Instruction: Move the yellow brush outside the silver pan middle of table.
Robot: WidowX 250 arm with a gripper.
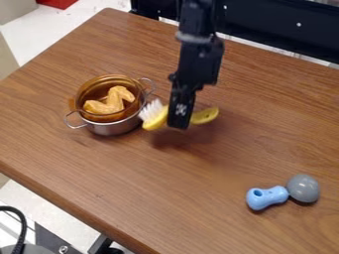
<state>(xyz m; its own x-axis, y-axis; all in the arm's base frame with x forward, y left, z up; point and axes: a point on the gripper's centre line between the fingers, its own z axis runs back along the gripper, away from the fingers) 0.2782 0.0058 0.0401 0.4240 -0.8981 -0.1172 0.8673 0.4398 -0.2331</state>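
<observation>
- My hand (180, 119) hangs over the tabletop (218, 213), its fingers closed on the middle of the yellow brush (206, 115), with part of the brush hidden behind them.
- The brush lies crosswise in my grip, raised off the wood, with a soft shadow below it and me.
- Its long axis runs across the view, the bristled head a little lower and the handle's end a little higher.
- The head comes out on the view's left of my hand, and its white bristles (151, 107) point up and leftward in the view.
- The handle sticks out on my other side, its rounded end pointing to the view's right.
- The silver pan (114, 129) stands on the view's left of my hand, outside the brush and just beside its bristles; I cannot tell if they touch.
- An amber bowl (109, 118) sits in the pan, with a bent, golden-yellow piece (120, 94) inside.
- Well apart from my hand, toward the view's lower right, a blue knobbed thing (267, 197) lies beside a grey rounded thing (304, 188).
</observation>
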